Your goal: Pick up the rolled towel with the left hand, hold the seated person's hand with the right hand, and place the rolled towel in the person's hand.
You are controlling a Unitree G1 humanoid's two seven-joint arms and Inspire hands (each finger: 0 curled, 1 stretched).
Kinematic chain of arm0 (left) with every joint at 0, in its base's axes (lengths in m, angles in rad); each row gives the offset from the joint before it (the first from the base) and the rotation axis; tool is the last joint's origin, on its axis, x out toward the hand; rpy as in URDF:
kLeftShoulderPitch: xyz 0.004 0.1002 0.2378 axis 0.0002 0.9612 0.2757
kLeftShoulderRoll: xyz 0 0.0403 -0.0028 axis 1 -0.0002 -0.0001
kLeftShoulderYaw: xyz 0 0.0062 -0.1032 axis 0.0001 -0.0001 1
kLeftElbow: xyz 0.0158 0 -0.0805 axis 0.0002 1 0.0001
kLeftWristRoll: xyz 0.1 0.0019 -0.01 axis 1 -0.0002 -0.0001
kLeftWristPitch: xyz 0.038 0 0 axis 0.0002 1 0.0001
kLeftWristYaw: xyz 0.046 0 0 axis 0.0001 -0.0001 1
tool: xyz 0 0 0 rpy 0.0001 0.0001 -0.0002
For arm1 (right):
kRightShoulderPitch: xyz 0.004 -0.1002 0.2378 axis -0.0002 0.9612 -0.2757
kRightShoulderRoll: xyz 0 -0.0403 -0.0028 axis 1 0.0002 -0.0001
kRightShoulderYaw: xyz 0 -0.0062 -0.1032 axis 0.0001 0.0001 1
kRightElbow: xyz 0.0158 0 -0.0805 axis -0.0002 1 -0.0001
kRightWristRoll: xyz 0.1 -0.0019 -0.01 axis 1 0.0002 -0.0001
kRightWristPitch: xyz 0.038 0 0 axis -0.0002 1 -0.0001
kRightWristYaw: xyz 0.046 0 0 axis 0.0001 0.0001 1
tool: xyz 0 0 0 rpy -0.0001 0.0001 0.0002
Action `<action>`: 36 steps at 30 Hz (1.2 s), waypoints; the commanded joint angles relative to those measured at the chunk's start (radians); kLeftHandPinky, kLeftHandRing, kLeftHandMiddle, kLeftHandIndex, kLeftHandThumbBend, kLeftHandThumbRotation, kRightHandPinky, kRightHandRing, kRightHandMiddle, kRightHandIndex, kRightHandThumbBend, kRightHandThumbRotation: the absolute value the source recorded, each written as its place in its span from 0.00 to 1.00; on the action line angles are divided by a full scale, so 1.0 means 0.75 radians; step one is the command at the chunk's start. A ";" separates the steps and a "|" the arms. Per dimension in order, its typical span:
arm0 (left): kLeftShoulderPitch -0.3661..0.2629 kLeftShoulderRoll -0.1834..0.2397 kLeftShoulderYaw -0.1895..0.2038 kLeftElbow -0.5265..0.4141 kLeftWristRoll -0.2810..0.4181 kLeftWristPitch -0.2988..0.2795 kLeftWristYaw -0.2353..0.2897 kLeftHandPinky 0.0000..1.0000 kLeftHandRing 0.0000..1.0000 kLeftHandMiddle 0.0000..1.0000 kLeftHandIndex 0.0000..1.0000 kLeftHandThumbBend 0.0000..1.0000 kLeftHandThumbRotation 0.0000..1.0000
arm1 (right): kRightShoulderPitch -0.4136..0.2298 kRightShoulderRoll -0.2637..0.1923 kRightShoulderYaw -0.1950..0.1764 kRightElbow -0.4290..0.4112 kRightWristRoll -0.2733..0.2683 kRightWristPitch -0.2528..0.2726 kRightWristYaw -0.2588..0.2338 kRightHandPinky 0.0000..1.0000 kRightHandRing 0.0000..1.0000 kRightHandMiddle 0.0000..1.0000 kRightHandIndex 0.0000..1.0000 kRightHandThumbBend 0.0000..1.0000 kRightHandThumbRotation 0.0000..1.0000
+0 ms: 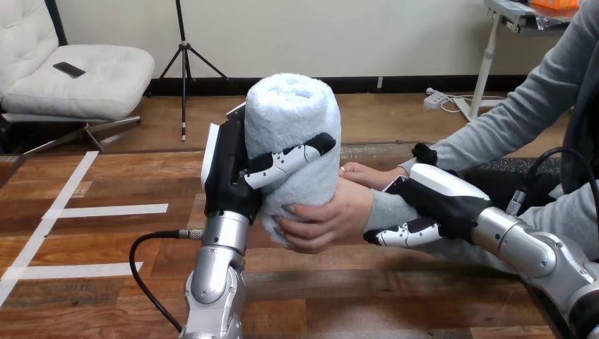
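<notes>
A pale blue rolled towel [293, 134] stands upright above the middle of the table. My left hand [229, 169] is shut on it, fingers wrapped across its front. The person's hand [328, 219] cups the towel's lower part from the right, fingers curled around its front. My right hand [431, 205] is shut on the person's wrist, thumb along the near side of the grey sleeve and fingers hidden on the far side. A second hand of the person [367, 174] rests behind, partly hidden by the towel and my right hand.
The wooden table [106, 233] carries white tape lines [106, 210] at the left. A black cable [145, 272] loops beside my left forearm. The person's grey-sleeved arms [508, 120] reach in from the right.
</notes>
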 commanded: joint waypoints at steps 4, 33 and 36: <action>-0.093 -0.010 -0.011 0.012 -0.043 0.047 -0.107 0.47 0.55 0.61 0.62 0.79 0.26 | -0.147 0.024 -0.040 -0.063 0.033 -0.025 -0.010 0.19 0.23 0.29 0.31 0.50 0.42; -0.077 0.034 -0.024 0.001 0.041 0.044 -0.093 0.88 0.94 0.94 0.94 1.00 0.87 | -0.135 0.015 -0.044 -0.078 0.040 0.007 0.014 0.24 0.28 0.33 0.36 0.55 0.51; -0.074 0.033 -0.021 0.001 0.039 0.037 -0.099 0.89 0.95 0.94 0.94 1.00 0.89 | -0.135 0.014 -0.046 -0.082 0.045 0.030 0.038 0.27 0.31 0.36 0.39 0.60 0.57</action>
